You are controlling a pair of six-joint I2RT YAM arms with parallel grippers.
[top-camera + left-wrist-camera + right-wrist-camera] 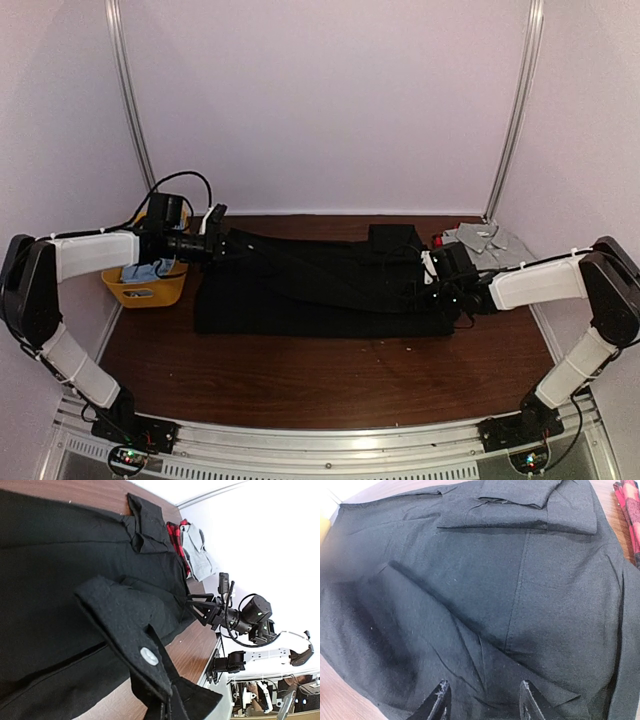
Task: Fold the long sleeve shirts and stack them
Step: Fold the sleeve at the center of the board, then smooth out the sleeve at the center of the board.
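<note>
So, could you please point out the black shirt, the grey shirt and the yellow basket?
black shirt (300, 305), top view, body panel
grey shirt (488, 238), top view, collar
yellow basket (150, 290), top view, front wall

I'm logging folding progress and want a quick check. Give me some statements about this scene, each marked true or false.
1. The black shirt lies in the yellow basket. False: it is spread on the table.
2. The right gripper is open above the black shirt. True.
3. The grey shirt is stacked on the black shirt. False: it lies beside it, far right.
4. The left gripper grips part of the black shirt. True.
</note>
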